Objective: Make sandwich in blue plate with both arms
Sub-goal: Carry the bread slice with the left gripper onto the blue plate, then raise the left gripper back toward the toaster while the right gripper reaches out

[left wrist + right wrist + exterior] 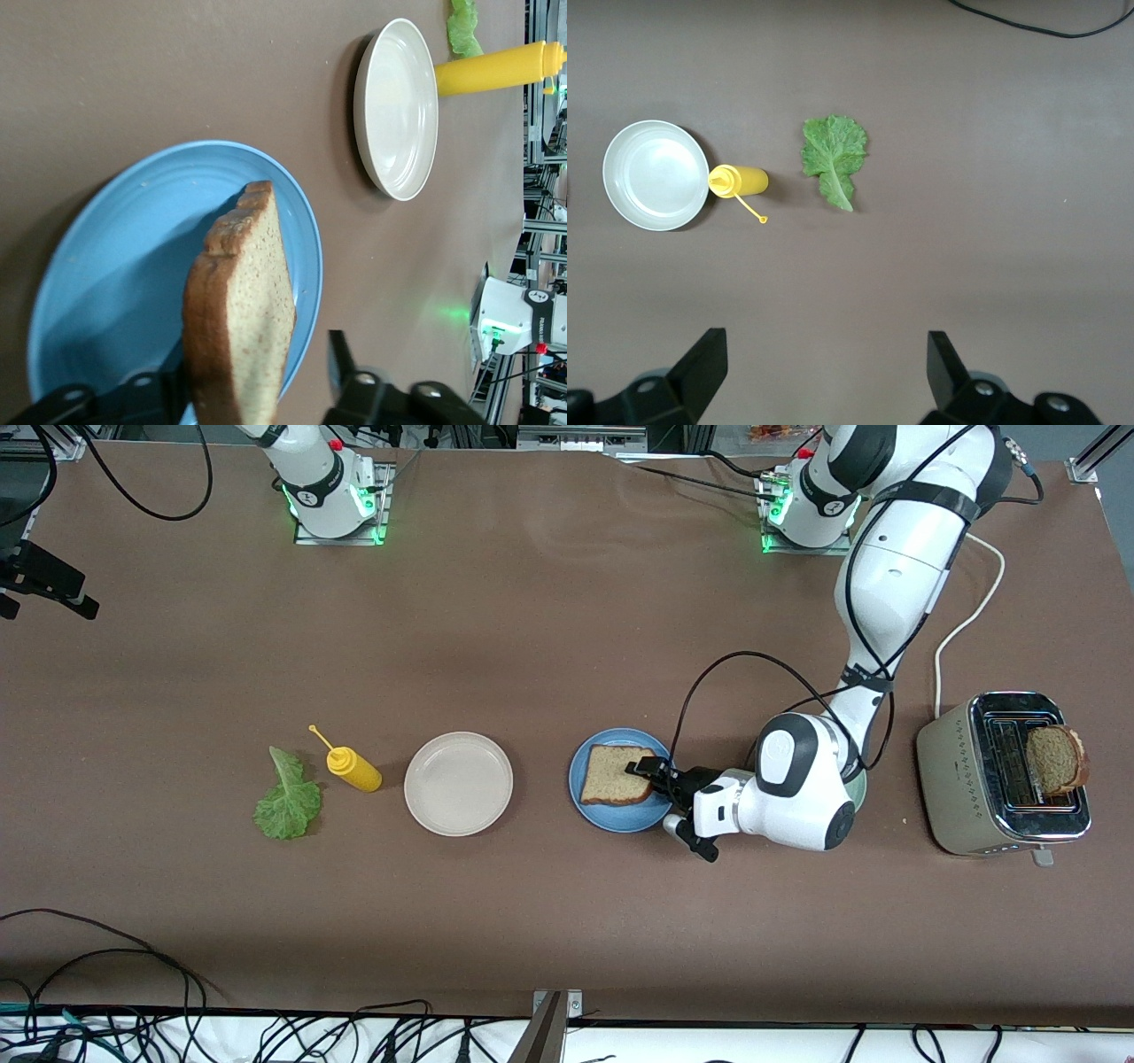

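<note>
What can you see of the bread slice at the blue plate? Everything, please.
The bread slice is a square piece of brown wholegrain bread with a darker crust and pale, speckled crumb. It sits over the blue plate. In the left wrist view it is tilted up on edge, one edge at the left gripper, whose fingers stand either side of it. Whether its lower edge touches the plate cannot be told. Nothing lies on top of it.

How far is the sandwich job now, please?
Early stage. In hand: the left gripper is over the blue plate, its open fingers around the first bread slice. Left: the lettuce leaf lies on the table, a second slice stands in the toaster. The right gripper, open, hangs high, away from the lettuce.
</note>
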